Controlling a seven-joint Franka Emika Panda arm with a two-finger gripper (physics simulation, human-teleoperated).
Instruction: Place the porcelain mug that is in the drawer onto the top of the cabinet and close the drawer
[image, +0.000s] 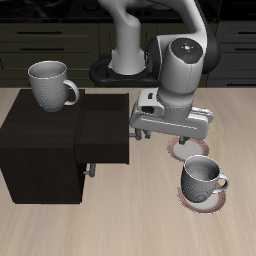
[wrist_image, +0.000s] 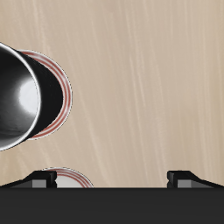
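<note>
Two grey mugs show in the exterior view. The porcelain mug (image: 50, 86), the larger one, stands upright on the flat top of the cabinet (image: 45, 150), near its back corner, with its loop handle turned toward the middle of the table. The drawer (image: 105, 125) is the dark box that juts from the cabinet's side toward the arm; it is open at the top, showing its dark, empty inside, and I cannot tell from this angle how far out it stands. Its grey bar handle (image: 90, 166) shows at its outer end, beside the gripper.

The gripper (image: 172, 133) hangs just beside the drawer's outer end, over bare table, with nothing between its fingers. In the wrist view both fingertips (wrist_image: 41, 180) sit well apart at the edge of the picture, so the jaws are spread wide above the pale wood.

The smaller mug (image: 201, 181) stands upright nearer the table's front edge, on a round coaster (image: 186, 199) with a reddish rim, clear of the cabinet. A second round coaster (image: 178, 150) lies on the table directly under the gripper, partly hidden by it. In the wrist view the smaller mug's dark inside (wrist_image: 13, 96) and the rim of its coaster are visible.
</note>
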